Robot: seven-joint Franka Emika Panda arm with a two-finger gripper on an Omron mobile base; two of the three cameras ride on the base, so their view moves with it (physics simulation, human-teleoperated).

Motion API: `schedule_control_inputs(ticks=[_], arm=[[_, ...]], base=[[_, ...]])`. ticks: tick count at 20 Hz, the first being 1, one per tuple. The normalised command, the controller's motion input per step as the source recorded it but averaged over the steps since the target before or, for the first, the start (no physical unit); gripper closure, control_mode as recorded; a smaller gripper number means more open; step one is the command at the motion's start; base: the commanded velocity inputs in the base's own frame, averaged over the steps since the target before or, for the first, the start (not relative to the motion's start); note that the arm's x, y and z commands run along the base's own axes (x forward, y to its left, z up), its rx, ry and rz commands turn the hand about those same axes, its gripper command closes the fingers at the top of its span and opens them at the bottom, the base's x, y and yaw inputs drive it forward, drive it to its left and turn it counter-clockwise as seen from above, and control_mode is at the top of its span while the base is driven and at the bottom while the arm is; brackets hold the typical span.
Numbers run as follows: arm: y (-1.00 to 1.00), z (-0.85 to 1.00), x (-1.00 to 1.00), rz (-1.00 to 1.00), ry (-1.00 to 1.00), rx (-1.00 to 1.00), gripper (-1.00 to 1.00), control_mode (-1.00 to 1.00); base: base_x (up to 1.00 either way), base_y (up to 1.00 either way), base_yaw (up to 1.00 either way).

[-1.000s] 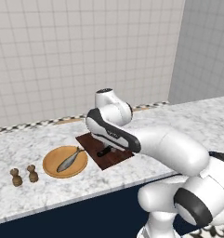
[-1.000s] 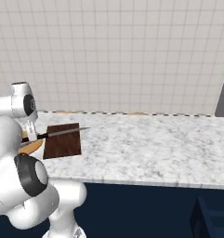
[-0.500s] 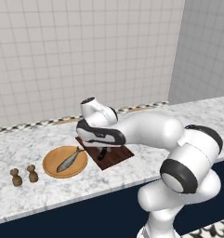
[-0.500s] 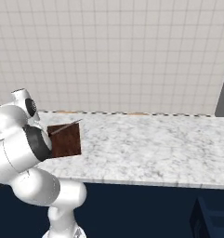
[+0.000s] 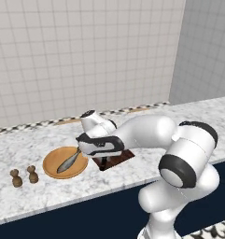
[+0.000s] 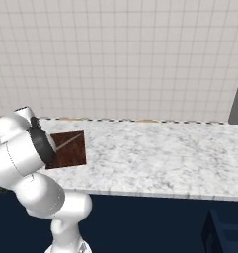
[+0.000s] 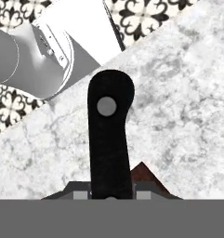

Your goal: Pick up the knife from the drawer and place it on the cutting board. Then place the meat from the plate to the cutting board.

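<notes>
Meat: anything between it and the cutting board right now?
No loose thing. The meat lies on the plate, right beside the cutting board. The gripper sits low at the board's plate-side corner, jaws on the knife handle, blade slanting across the board. The arm and knife take up the drop spot.

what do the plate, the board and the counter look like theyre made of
Plate: looks like wood, matte orange-tan, though no grain is clear. Board: dark reddish-brown, probably wood, dull finish. Counter: marble-like stone, white with grey veining.
</notes>
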Motion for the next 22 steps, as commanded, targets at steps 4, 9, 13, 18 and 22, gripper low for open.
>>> schedule_control_inputs(ticks=[4,9,13,18,22], arm=[[0.0,-0.28,0.39,0.16,0.0,0.0,1.0,-1.0],[-0.1,-0.26,0.2,0.13,0.0,0.0,1.0,-1.0],[-0.13,-0.07,0.37,0.01,0.0,0.01,1.0,-1.0],[-0.15,-0.08,0.22,0.0,0.0,0.02,1.0,-1.0],[-0.04,-0.21,0.31,0.04,0.0,0.0,1.0,-1.0]], base=[[0.0,0.0,0.0],[0.0,0.0,0.0],[0.0,0.0,0.0],[0.0,0.0,0.0],[0.0,0.0,0.0]])
